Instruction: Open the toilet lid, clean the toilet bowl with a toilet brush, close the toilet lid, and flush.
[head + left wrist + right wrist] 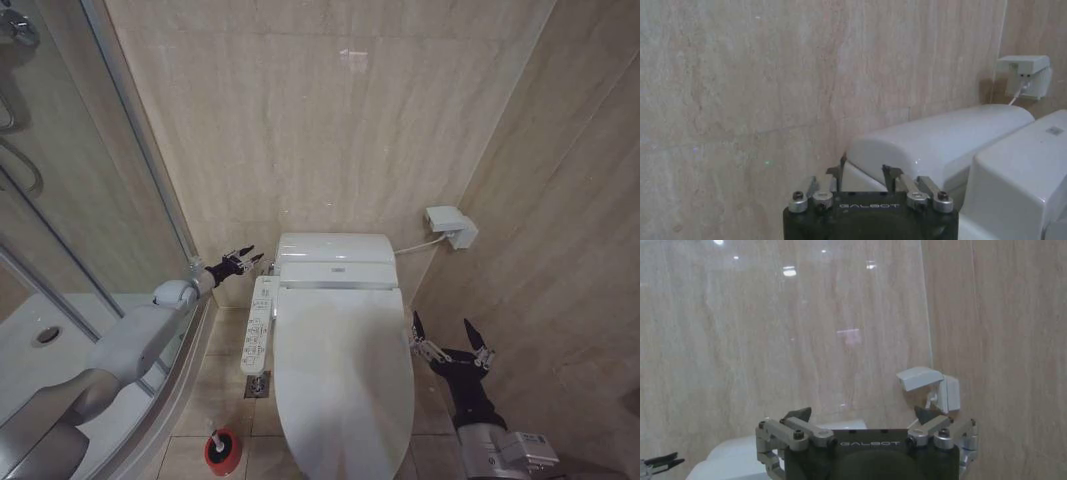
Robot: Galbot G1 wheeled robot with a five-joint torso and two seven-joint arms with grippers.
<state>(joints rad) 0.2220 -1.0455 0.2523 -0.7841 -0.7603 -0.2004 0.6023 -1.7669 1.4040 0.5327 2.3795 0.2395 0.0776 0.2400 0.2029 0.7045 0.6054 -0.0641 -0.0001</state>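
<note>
— Where was the toilet lid (343, 370) when we looked?

— It was down flat, shut over the toilet bowl, so we could not see inside the bowl at all. The white tank (335, 248) sat behind it, against the tan wall (330, 120).

— And the toilet brush (217, 444)?

— It stood in its little red holder (222, 453) on the floor, near the front left side of the toilet. We could only see a bit of its handle poking up.

— What were our arms doing?

— Our left gripper (243, 261) was up by the back left corner of the tank, close to the wall. Its fingers were apart a little and held nothing. In the left wrist view we saw that gripper (863, 172) with the tank (940, 140) just in front of it.

— And the other one?

— Our right gripper (449, 333) was beside the right edge of the lid, not touching it. Its fingers were spread wide and empty. A long white button panel (258, 326) ran along the left side of the toilet, and a small white box (450, 224) hung on the right wall.
</note>
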